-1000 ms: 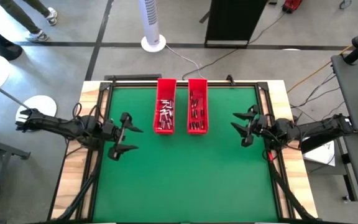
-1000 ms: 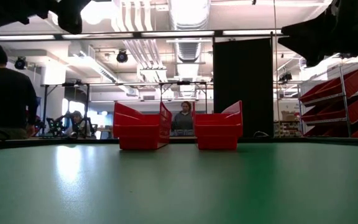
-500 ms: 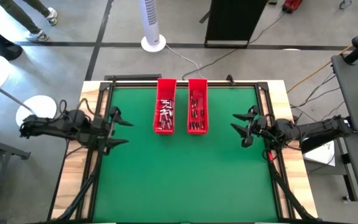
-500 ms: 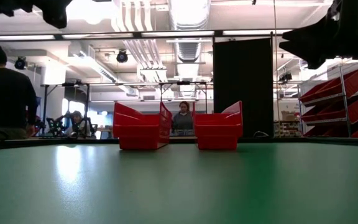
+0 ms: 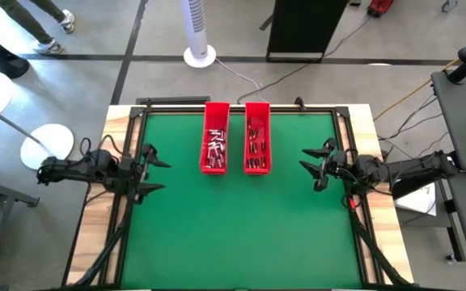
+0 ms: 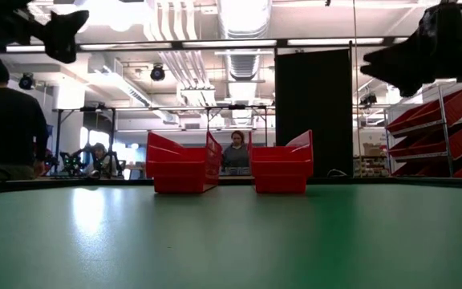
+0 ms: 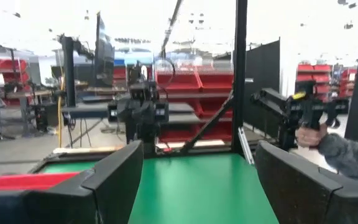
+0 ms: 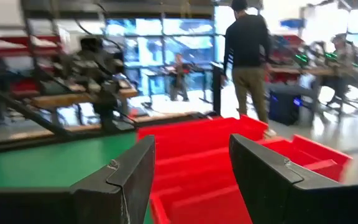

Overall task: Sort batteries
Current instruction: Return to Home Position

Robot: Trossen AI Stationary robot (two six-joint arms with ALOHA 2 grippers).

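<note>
Left gripper (image 5: 158,174) has pulled back, spread empty like right gripper (image 5: 307,168) above green mat (image 5: 241,234).

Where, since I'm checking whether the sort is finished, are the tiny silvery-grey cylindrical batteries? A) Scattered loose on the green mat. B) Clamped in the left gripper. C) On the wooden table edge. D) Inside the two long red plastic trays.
D: the high view shows the silvery-grey batteries lying inside both long red plastic trays, with none seen loose on the green mat, and the left gripper open and empty.
</note>
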